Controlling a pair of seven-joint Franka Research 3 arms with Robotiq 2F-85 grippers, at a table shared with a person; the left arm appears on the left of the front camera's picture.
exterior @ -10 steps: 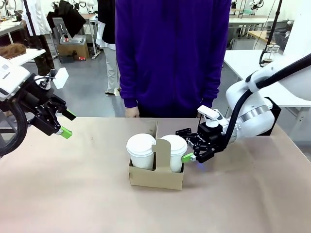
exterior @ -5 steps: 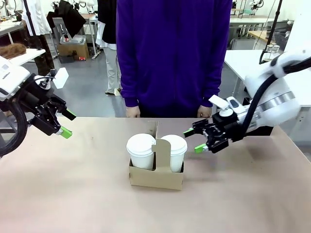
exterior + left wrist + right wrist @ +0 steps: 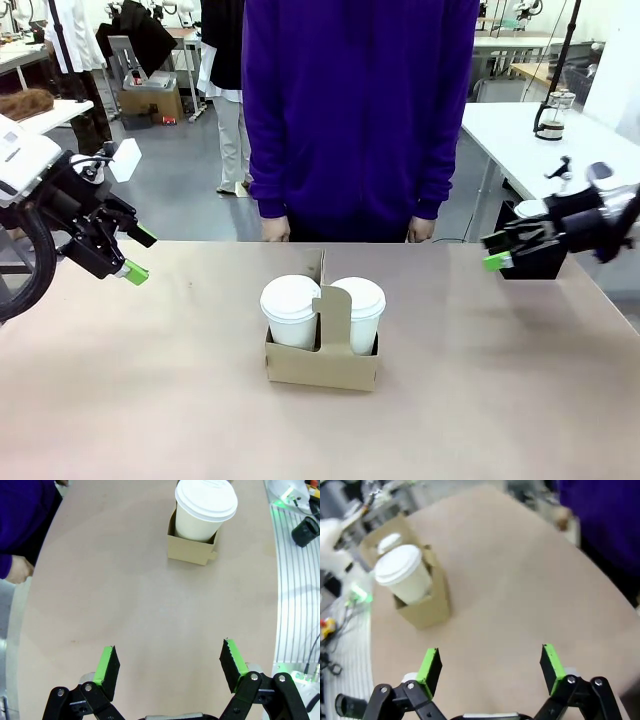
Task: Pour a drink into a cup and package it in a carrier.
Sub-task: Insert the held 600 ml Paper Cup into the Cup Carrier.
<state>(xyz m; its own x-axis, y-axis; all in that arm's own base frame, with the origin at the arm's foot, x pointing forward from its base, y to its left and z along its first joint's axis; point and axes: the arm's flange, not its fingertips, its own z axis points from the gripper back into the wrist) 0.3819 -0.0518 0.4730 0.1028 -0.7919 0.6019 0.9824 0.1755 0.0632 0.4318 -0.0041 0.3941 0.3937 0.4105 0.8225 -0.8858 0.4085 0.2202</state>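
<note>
- A brown cardboard carrier [image 3: 322, 362] sits near the middle of the tan table [image 3: 150, 400], with its upright handle panel rising between two cups.
- Two white lidded cups stand in its slots side by side: the left cup [image 3: 290, 310] and the right cup [image 3: 359, 313]. Both rise above the carrier's walls.
- Lids cover both cups, so no drink can be seen.
- The left gripper [image 3: 137, 254] hangs above the table's far left edge, well apart from the carrier, its green-padded jaws spread and holding nothing.
- The right gripper [image 3: 490, 254] hangs over the table's far right side, well clear of the cups. Its wrist view shows the jaws spread wide and empty.
- A person in a purple top [image 3: 355, 110] stands at the far side, hands at the table edge.
</note>
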